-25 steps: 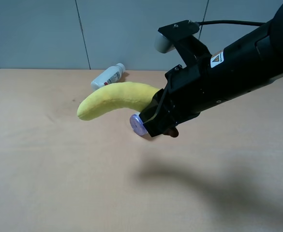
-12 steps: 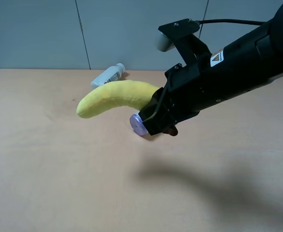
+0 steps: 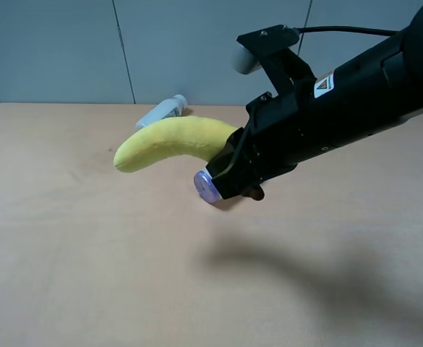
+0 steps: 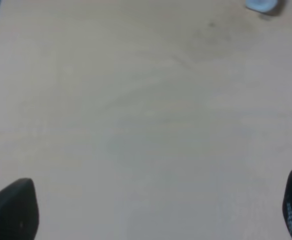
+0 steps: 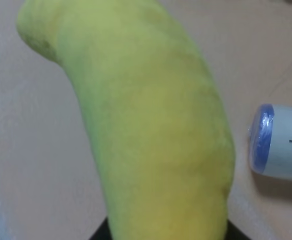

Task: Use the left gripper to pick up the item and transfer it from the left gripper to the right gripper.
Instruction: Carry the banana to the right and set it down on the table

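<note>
Banana (image 3: 169,141): held up in the air above the table (image 3: 66,260); its free end points toward the left of the high view; its other end disappears into the right gripper; it touches nothing else

Right gripper (image 3: 231,160): clenched on the banana's near end; its black arm reaches in from the right of the high view and carries a small triangle warning label (image 3: 322,87)

Left gripper (image 4: 153,210): released and holding nothing; its dark jaws stand wide apart at the edges of its own wrist view, with only bare tabletop between them; it does not show in the high view

Can (image 3: 206,186): lies on the table just below the right gripper, its purple end toward the camera; in the right wrist view it lies beside the banana, apart from it

Bottle (image 3: 160,113): white; on its side near the table's far edge, behind the banana
</note>
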